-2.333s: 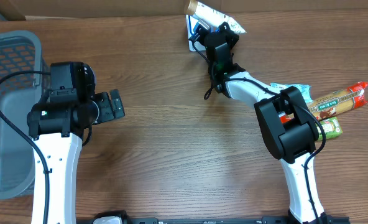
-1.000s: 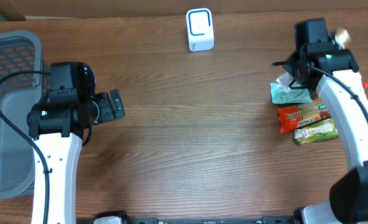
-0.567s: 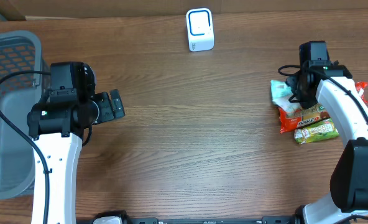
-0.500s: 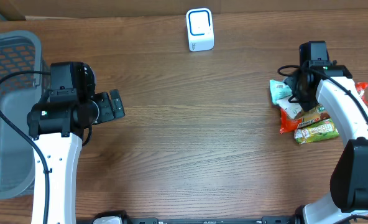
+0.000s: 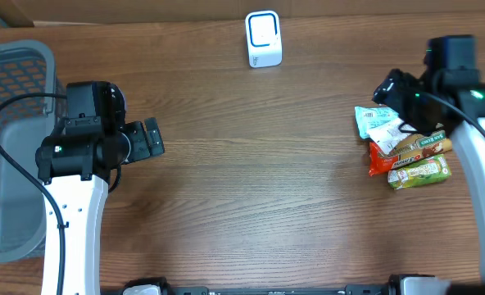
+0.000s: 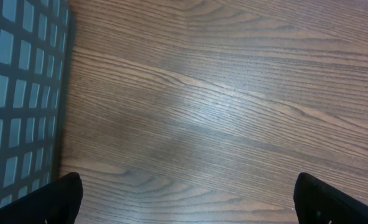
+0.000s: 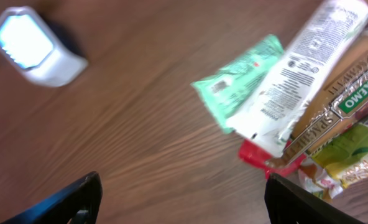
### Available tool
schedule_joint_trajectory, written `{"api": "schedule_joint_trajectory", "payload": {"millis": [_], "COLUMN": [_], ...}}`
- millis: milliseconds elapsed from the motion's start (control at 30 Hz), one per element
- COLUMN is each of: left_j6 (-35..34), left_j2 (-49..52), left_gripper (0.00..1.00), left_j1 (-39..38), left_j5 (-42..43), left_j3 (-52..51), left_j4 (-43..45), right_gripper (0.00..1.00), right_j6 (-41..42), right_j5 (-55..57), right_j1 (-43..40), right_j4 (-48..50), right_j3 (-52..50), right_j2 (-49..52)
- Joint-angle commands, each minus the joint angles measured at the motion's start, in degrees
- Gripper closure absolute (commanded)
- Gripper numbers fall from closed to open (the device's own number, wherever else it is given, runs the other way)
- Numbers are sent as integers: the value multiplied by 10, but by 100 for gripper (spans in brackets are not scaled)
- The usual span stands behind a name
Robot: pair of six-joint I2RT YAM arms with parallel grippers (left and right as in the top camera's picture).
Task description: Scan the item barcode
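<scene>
— While the left gripper (image 5: 154,138) is hanging just beside the basket (image 5: 13,82), how are its jaws standing?
— They are standing wide apart, gripping nothing.
— And the scanner (image 5: 264,38)?
— It is sitting at the far edge, well apart from both arms.
— Where are the packs (image 5: 406,152) lying?
— They are lying heaped at the right, with a white tube (image 7: 296,74) crossing a green packet (image 7: 234,81). A red one is possibly lying underneath, but it is blurred.
— And the right gripper (image 7: 187,199)?
— It is hovering near the heap, fingers parted, holding nothing.
</scene>
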Motion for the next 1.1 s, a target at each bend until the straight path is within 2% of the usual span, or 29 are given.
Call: {"api": "schedule_joint_trajectory", "payload": {"millis": [0,100,433,1067], "left_j6": [11,11,11,11], "left_j2": [-4,-4,-4,-4], "left_gripper": [1,0,0,0], "left_j1": [3,3,3,3], "left_j5": [3,3,3,3], "left_j3": [-1,-1,-1,-1], "left_j4": [0,0,0,0], "right_gripper": [12,0,0,0], "right_j6": [-66,-66,-66,-66], "right_j5": [-57,-59,-59,-59], "right_j1": [0,0,0,0], "right_j4": [-31,-56,-104,-112], "right_j3": [33,33,33,33], "right_j2": [-82,-133,-234,-186]}}
